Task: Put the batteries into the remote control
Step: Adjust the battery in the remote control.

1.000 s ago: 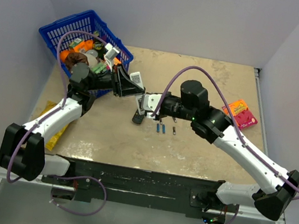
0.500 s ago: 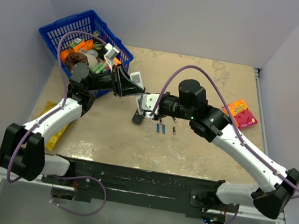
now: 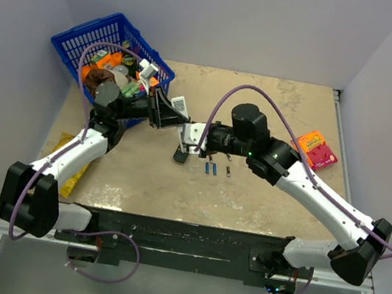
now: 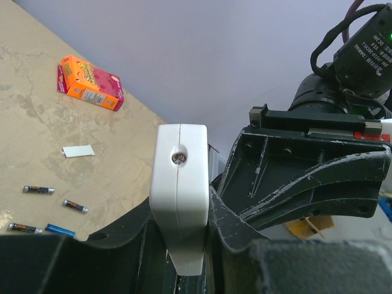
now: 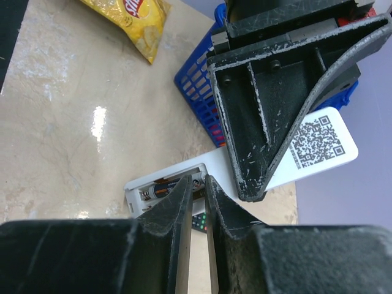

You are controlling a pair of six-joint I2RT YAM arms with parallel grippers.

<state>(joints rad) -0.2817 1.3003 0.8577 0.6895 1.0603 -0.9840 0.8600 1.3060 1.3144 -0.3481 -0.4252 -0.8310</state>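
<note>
**Mid-load: right arm working at the open battery bay**

Left gripper [image 3: 163, 110] is clamped on the white remote control [image 5: 318, 144] and holds it off the table [image 4: 37, 122], QR-code back facing the right wrist camera. The battery bay [image 5: 147, 191] is open at the free end.

Right gripper [image 5: 197, 184] has its tips at the bay mouth. Its jaws are drawn almost together, with only a thin slit between them. I can't tell whether a cell is pinched in that slit or just being nudged.

My read is that I'm on the seating step, with one cell going into its slot. Next I need a short, straight push along the slot while the left arm holds the remote rigid. Then I back out and go down for another cell. The polarity marks are too small to read from here.

Count:
- Remote controls: two, the white one in the left jaws and a black one on the table.
- Cells in the bay: one dark-labelled cell [image 5: 168, 188] is clear. There is a bluish glint at the fingertips that may be a second, but I'm not sure.
- Loose batteries [image 4: 38, 190] on the table: four in the left wrist view, three dark and one blue [image 4: 59, 229], lying near each other.
- Battery cover [image 4: 78, 150]: one, flat on the table, apart from the cells.
</note>
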